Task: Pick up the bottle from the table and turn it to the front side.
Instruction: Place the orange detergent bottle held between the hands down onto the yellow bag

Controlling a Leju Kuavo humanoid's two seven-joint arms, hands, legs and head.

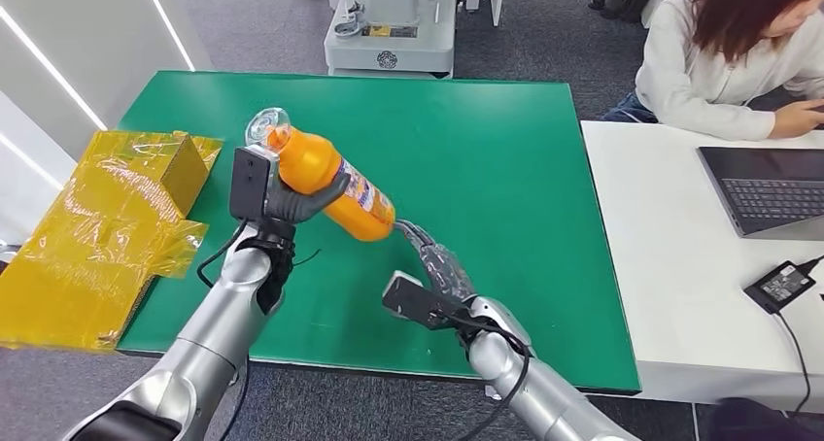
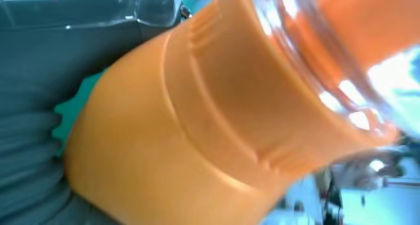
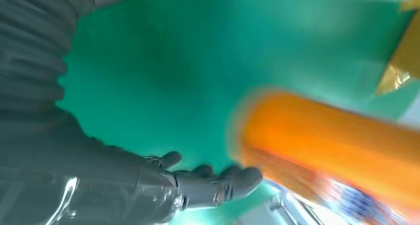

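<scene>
The head view is evenly and brightly lit from overhead, with sharp focus and soft shadows. Glare is seen on the yellow wrapping (image 1: 97, 227) at nine o'clock. Both wrist views are heavily blurred, the bottle (image 3: 337, 145) smeared.

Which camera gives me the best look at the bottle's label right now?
Head view: the label shows on the orange bottle the left hand holds. Left wrist view shows the bottle's neck end, no label. Right wrist view catches a blurred strip of label.

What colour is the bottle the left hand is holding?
Orange, with a clear cap; the bottle in the left hand shows best in the head view.
</scene>
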